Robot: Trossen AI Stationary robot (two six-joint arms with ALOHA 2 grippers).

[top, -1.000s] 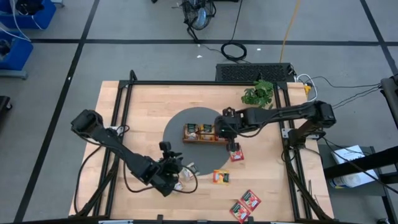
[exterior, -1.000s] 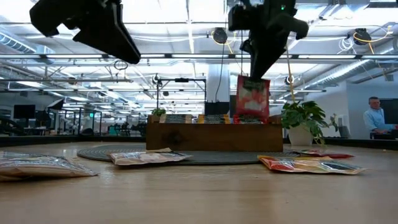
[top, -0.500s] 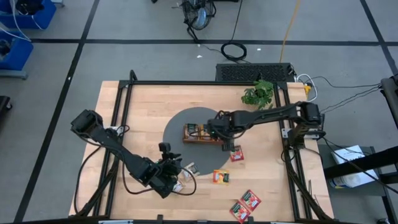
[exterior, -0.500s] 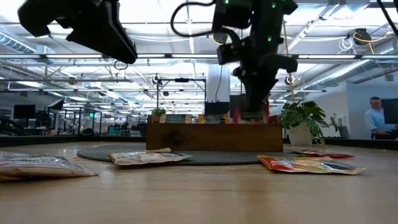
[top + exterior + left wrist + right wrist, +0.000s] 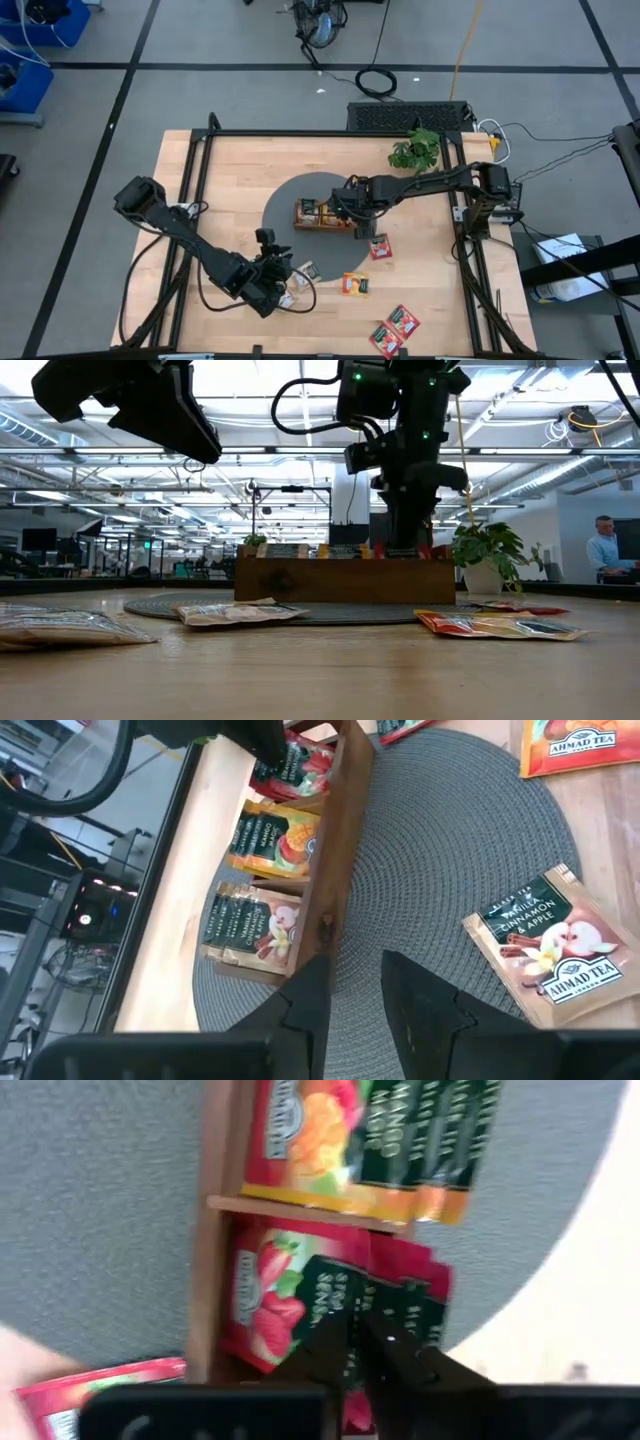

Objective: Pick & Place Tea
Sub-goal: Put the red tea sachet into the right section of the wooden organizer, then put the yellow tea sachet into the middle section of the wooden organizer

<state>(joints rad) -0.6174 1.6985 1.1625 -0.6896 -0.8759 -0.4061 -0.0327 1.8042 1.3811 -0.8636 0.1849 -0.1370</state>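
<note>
The right gripper (image 5: 352, 217) sits low over the wooden tray (image 5: 325, 226), at the tray's end compartment nearest the potted plant (image 5: 416, 150). Its fingers (image 5: 330, 1342) stand nearly together around the top edge of a red tea sachet (image 5: 290, 1305) that is already down in that compartment among other red ones; whether they still pinch it I cannot tell (the gap is very narrow). In the low view the gripper (image 5: 403, 538) hangs right at the tray's rim (image 5: 345, 577).

The tray lies on a round grey mat (image 5: 282, 212) in the middle of the counter (image 5: 220, 180). Its middle compartment holds orange sachets (image 5: 268, 838), and the far end holds beige ones (image 5: 252, 926).

Outside the tray, one beige sachet (image 5: 547, 946) lies flat on the mat beside it. A red sachet (image 5: 379, 247) lies on the counter just beside the tray's red end, an orange one (image 5: 354, 284) lies farther from the tray, and two more red ones (image 5: 396, 328) lie well apart from it near the counter's edge.

The left gripper (image 5: 282, 283) waits above the edge of the mat, on the side away from the plant, fingers (image 5: 312, 1003) slightly apart and holding nothing.
</note>
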